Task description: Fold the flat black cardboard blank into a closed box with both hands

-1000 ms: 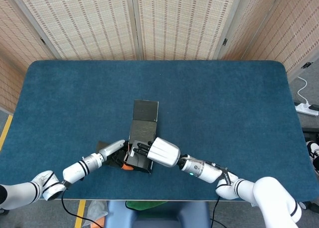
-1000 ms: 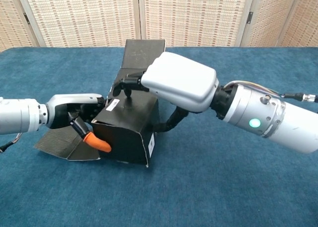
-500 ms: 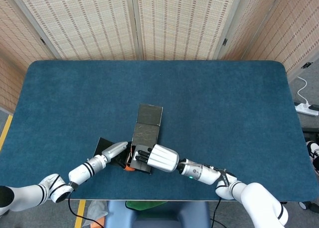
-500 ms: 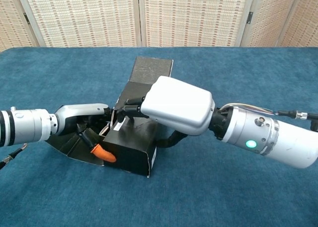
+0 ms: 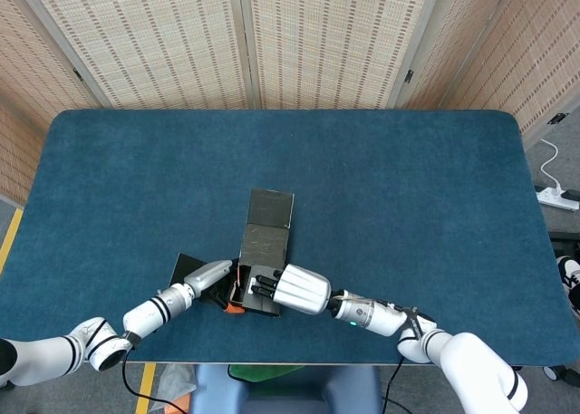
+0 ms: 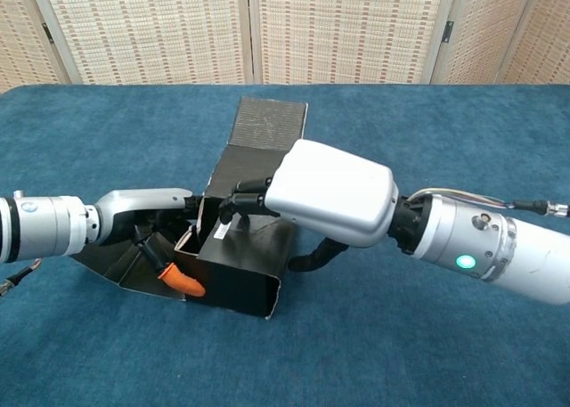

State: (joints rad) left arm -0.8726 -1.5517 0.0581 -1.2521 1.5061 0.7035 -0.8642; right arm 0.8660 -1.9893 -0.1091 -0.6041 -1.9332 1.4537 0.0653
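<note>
While it is only partly folded, the black cardboard box sits on the blue bench, close to the robot's edge of it. From the box, a long lid flap slants up, pointing away from the robot. Another flap spreads on the bench at the box's left side. The right hand lies over the top of the box, dark fingers curled on its upper edge, gripping it. The left hand reaches in at the box's left side, an orange-tipped finger pressed against the front wall; whether it grips the cardboard cannot be told.
</note>
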